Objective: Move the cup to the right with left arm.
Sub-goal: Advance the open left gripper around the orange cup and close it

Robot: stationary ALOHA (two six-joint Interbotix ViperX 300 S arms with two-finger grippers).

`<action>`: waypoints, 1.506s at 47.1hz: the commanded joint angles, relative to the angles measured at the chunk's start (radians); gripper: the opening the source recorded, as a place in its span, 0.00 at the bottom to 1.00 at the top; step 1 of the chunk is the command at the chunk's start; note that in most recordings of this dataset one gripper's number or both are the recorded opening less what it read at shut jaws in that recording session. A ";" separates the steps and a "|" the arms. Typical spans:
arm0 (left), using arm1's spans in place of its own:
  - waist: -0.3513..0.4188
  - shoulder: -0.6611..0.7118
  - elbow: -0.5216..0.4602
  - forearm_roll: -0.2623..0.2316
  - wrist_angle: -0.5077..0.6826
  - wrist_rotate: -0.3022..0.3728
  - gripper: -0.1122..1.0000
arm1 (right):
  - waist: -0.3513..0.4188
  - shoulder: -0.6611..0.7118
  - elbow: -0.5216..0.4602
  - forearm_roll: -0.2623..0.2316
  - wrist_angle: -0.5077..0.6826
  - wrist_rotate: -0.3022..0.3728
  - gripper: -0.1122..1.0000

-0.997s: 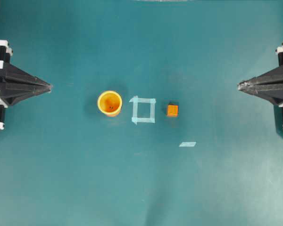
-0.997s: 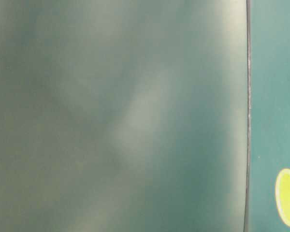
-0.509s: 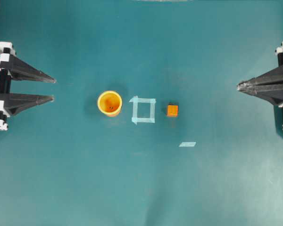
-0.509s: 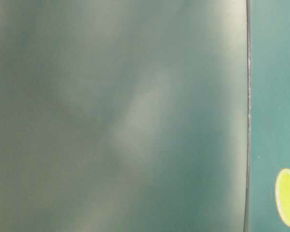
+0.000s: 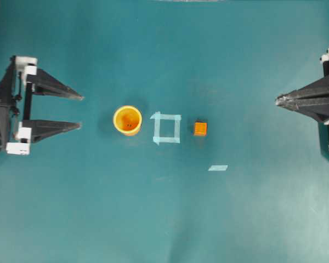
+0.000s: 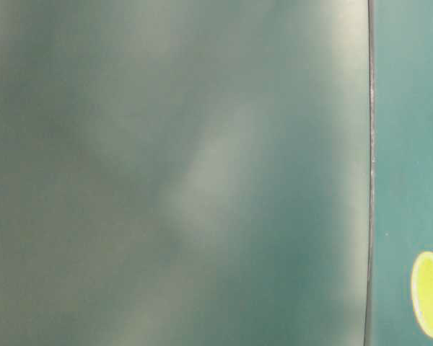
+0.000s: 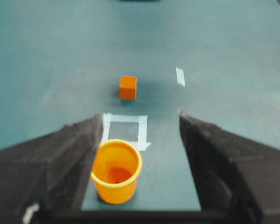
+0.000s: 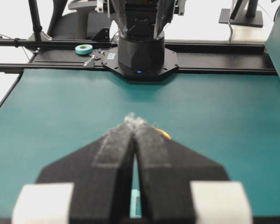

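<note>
- We see the cup [image 5: 127,120] standing upright on the teal surface [image 5: 164,219], mouth up, just left of a square of pale tape [image 5: 166,127]; a small orange cube [image 5: 200,128] sits on the far side of that square, and a loose strip of tape [image 5: 217,167] lies below and right of the cube.
- Our left gripper [image 5: 79,112] has its jaws spread wide and holds nothing; its tips point at the cup but are apart from it, with bare surface between.
- From the left wrist view the cup [image 7: 116,171] sits between the two fingers [image 7: 60,158], nearer the left one, touching neither as far as we can tell.
- The right gripper [image 5: 278,100] has its jaws pressed together, empty, well apart from everything.
- We judge the cup to be light, thin-walled plastic: stiff enough to keep its shape under a gentle squeeze, but smooth and probably slippery, and easy to tip if nudged near the rim.
- It looks to taper slightly toward the base, so a grip could slide downward off it.
- We would take hold across the outer wall, around mid-height or just under the lighter rim, with the fingers on opposite sides.
- The table-level view is mostly blur; only the cup's yellow mouth [image 6: 430,294] shows, at the lower right edge.
</note>
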 commanded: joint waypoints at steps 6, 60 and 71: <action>-0.002 0.086 -0.041 0.003 -0.009 -0.002 0.71 | 0.002 0.000 -0.034 0.003 -0.003 0.002 0.10; 0.043 0.494 -0.052 0.002 -0.014 -0.002 0.82 | 0.002 -0.021 -0.060 0.003 0.060 0.000 0.10; 0.044 0.594 -0.069 0.002 -0.114 0.000 0.82 | 0.002 -0.023 -0.064 0.003 0.060 0.000 0.10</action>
